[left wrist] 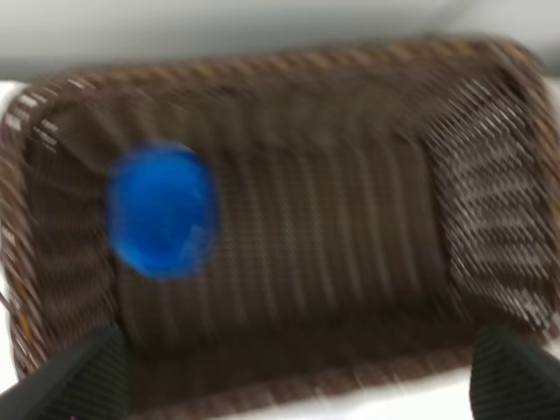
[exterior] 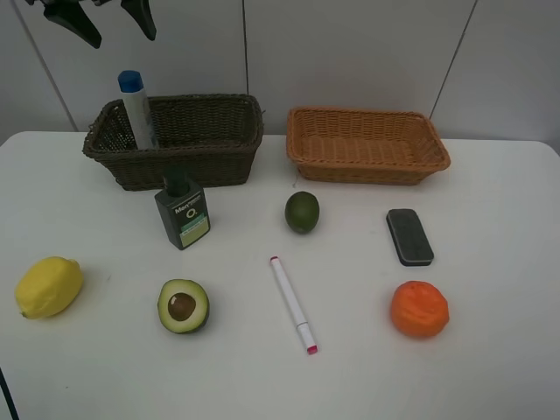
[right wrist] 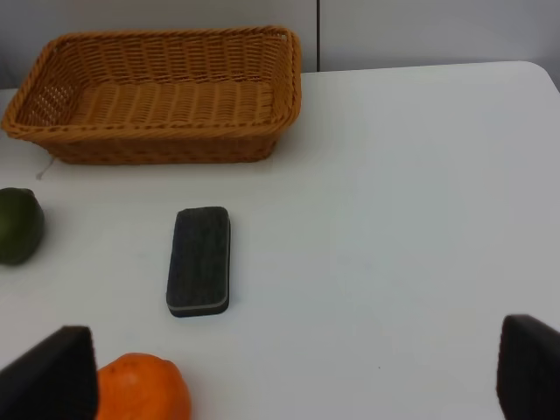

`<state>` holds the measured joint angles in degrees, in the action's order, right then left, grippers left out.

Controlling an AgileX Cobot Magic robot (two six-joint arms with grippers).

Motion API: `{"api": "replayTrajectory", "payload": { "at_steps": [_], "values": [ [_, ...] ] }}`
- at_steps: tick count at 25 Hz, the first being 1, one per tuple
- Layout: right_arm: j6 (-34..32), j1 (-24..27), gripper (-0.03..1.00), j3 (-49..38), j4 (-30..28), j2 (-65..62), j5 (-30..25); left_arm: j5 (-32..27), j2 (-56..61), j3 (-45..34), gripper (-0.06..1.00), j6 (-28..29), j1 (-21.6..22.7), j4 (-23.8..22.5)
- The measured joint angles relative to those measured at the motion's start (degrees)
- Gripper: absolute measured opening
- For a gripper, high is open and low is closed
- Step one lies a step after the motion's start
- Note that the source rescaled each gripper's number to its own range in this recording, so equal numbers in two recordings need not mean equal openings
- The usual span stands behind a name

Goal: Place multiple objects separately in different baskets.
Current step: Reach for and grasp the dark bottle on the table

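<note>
At the front of the white table (exterior: pixel 105 376) lie the lemon (exterior: pixel 48 286), the halved avocado (exterior: pixel 183 306), the marker (exterior: pixel 293 304) and the orange (exterior: pixel 419 308). A bit farther back are the dark green bottle (exterior: pixel 182 214), the lime (exterior: pixel 302 212) and the eraser (exterior: pixel 409 236).

The right gripper (right wrist: pixel 289 367) is wide open and holds nothing. The eraser lies in front of it, a little to one side. Its long side points away from the gripper, toward the tan basket (exterior: pixel 367 111), so the 2 jaws would close across its narrow side. The right arm looks like the nearer one for it.

At the back stand the 2 baskets. The white bottle (exterior: pixel 136 109) stands in the left end of the dark basket (exterior: pixel 201 101). The left gripper (exterior: pixel 122 40) hangs above that basket, open and holding nothing. The green bottle, upright just in front of that basket, is on this arm's side.

The high view does not show the right gripper; only its wrist view does. The left wrist view is blurry but shows the blue cap from above, which the high view sees from the side.
</note>
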<state>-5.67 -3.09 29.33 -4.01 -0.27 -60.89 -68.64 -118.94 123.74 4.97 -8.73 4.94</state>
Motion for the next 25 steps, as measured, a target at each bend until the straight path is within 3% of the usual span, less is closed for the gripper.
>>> {"api": "replayTrajectory", "payload": {
  "at_steps": [6,11,17,25],
  "values": [
    [0.0,0.0,1.0,0.0,0.0,0.0,0.0,0.05,17.48,-21.96,0.99,-5.86,-8.64,0.33],
    [0.0,0.0,1.0,0.0,0.0,0.0,0.0,0.16,22.58,-34.41,0.99,-9.44,-13.02,-0.97],
    [0.0,0.0,1.0,0.0,0.0,0.0,0.0,1.13,20.28,-41.56,0.99,-12.93,-13.36,-1.47],
    [0.0,0.0,1.0,0.0,0.0,0.0,0.0,7.85,13.18,-41.92,0.99,-15.01,-13.36,0.14]
  ]
}}
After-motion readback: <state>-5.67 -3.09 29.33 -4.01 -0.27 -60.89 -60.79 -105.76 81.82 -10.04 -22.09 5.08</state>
